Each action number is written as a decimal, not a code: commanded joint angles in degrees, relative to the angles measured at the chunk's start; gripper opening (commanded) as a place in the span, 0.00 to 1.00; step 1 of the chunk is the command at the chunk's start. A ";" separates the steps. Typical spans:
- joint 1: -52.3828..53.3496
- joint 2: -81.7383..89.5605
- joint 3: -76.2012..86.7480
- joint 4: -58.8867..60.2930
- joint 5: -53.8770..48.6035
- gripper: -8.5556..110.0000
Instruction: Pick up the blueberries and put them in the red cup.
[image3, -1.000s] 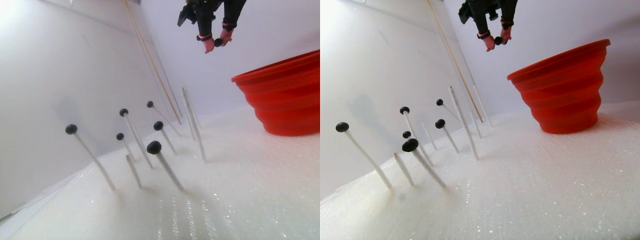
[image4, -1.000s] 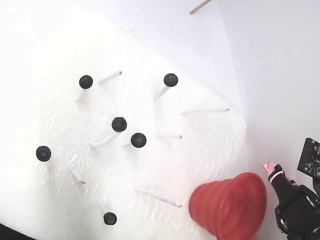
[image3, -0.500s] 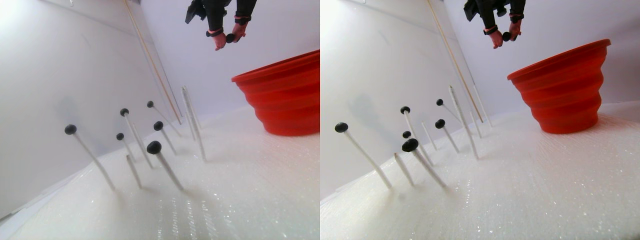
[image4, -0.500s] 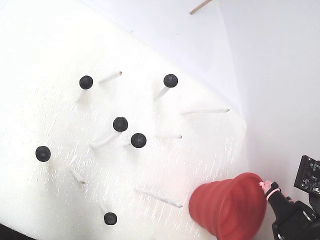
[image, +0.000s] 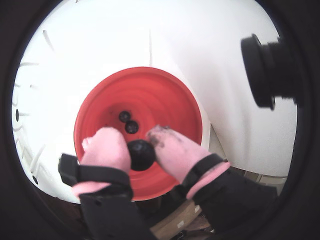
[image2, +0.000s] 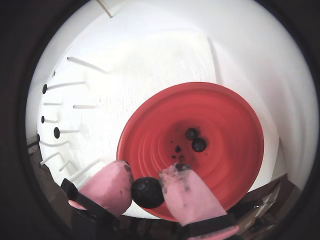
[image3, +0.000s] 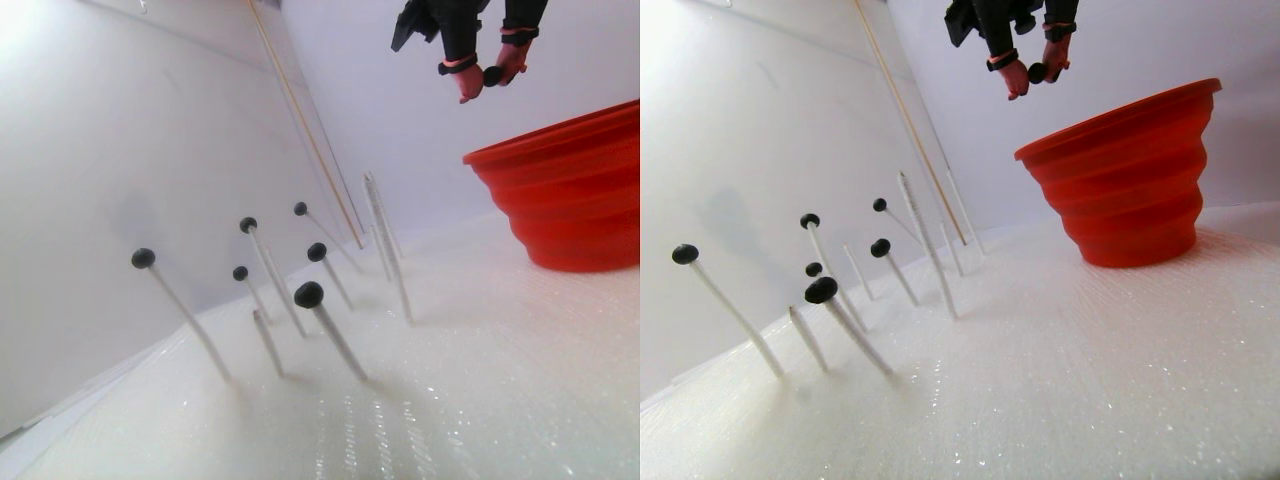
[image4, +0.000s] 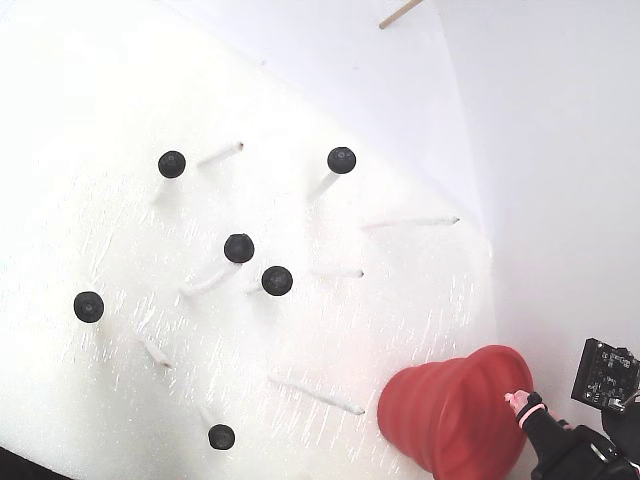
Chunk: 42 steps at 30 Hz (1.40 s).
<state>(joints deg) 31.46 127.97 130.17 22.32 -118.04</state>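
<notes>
My gripper (image: 140, 149) is shut on one blueberry (image: 142, 156), a matte black ball pinched between the pink fingertips (image2: 107, 186). It hangs high over the red cup (image: 150, 90), near the rim in another wrist view (image2: 225, 115). Two blueberries (image2: 191, 133) (image2: 199, 145) lie on the cup's bottom. In the stereo pair view the gripper (image3: 492, 76) is above and just left of the cup (image3: 570, 200). Several more blueberries (image4: 239, 248) (image4: 341, 160) sit atop thin white sticks on the white foam.
Bare white sticks (image4: 410, 222) (image4: 315, 395) lean out of the foam between the berries and the cup. White walls (image3: 120, 150) close the back and side. A thin wooden rod (image3: 300, 120) leans in the corner.
The gripper has carried the blueberry to the right in the stereo pair view, from left of the cup to above its rim. Cup and stick-mounted berries stay put.
</notes>
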 joint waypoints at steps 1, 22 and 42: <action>0.70 5.19 -0.26 0.09 -0.35 0.16; 3.87 2.20 0.26 -0.09 -1.23 0.21; -2.20 3.69 -1.67 -0.09 -3.08 0.22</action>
<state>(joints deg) 31.73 127.97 131.40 22.32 -120.59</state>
